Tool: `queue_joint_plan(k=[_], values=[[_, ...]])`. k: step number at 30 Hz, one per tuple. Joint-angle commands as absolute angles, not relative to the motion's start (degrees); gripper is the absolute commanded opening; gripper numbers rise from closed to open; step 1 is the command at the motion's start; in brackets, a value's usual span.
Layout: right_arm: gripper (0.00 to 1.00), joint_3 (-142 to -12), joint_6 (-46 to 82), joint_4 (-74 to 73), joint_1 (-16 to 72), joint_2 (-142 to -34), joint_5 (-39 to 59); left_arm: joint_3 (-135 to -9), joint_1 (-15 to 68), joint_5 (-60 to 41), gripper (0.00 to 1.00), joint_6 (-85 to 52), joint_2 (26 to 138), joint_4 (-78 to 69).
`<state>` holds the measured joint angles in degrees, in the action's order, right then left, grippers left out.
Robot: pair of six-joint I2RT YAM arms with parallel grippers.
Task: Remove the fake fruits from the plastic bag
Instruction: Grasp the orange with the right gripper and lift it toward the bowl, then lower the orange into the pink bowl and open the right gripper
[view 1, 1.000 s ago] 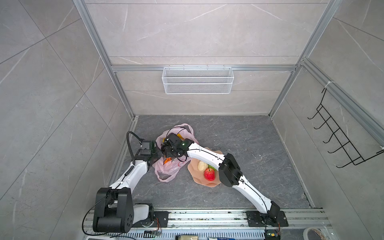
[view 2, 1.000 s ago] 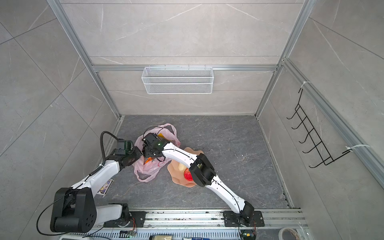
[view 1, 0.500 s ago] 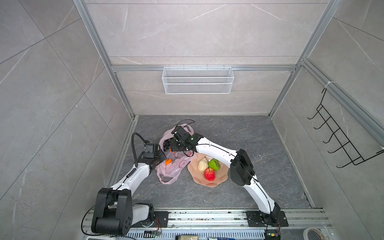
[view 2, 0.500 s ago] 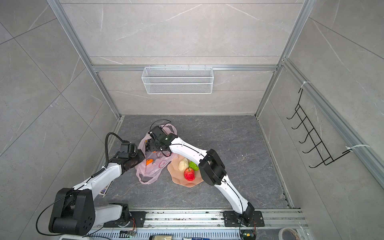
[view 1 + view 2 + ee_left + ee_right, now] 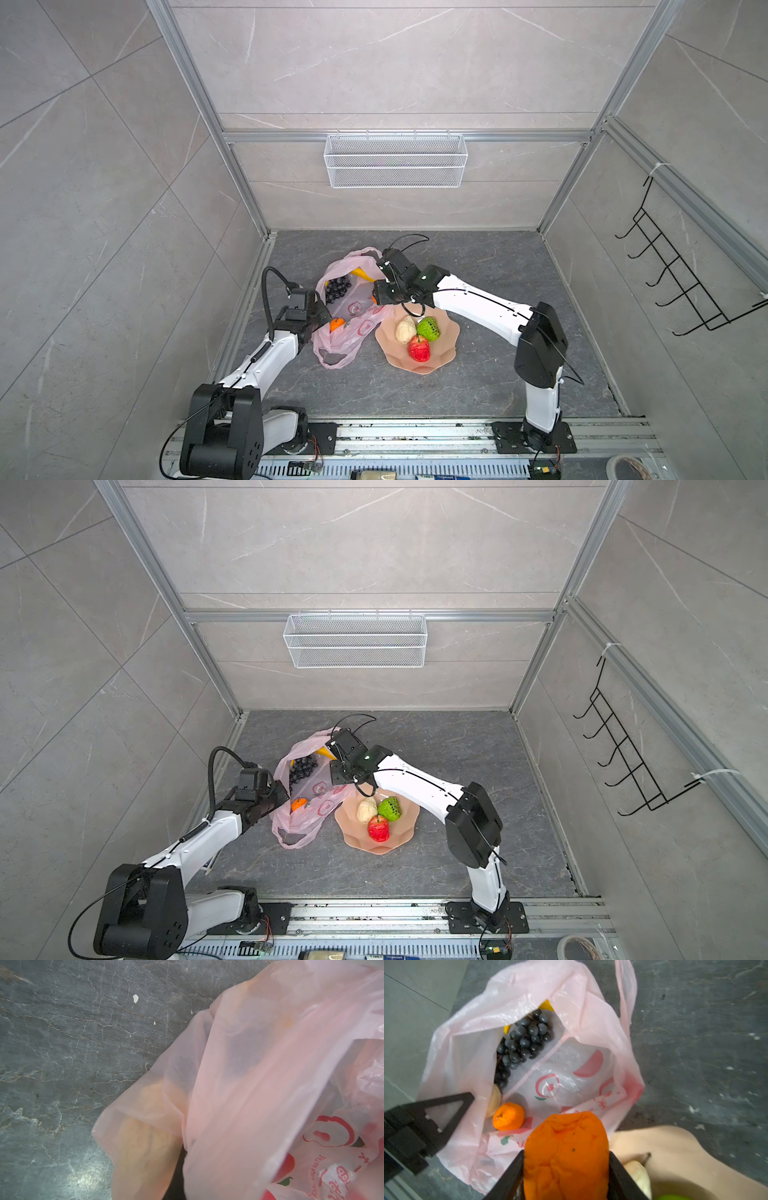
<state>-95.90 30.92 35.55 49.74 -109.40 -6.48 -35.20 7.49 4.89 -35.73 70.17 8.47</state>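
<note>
Change: right hand has come up out of plastic bag gripping orange, now over the bag's edge beside plate; fourth fruit nearly out.
Left hand: clamped on bag rim, mouth open.
Plate count: 3, namely cream lump, green fruit, apple.
Bag count: 4 seen, namely grapes, banana, second orange, second cream lump.

Bright, even overhead light fills both top views; shadows on the dark grey stone floor are faint and soft. Wide-angle bending leans the aluminium frame posts outward toward ten and two o'clock. In the left wrist view the thin translucent pale-pink plastic bag is hazy, too close for focus. In the right wrist view the squashed orange fake fruit blurs; the dark purple grape bunch is sharper.
</note>
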Motion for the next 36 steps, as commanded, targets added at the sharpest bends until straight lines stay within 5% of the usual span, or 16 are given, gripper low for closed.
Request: queue_joint_plan(k=[1,15,36], values=[[0.54,-90.64,26.87,41.52,49.83,-103.72,-10.41,-35.69,7.56,5.72,0.01,-34.37,69.87,7.12],[0.54,-79.66,21.35,59.55,49.83,-91.85,-15.08,-35.68,7.56,5.71,0.01,-34.37,69.99,7.21],[0.56,-78.40,16.27,63.34,50.81,-101.04,-12.83,-35.61,7.56,6.31,0.01,-34.19,70.15,7.29]])
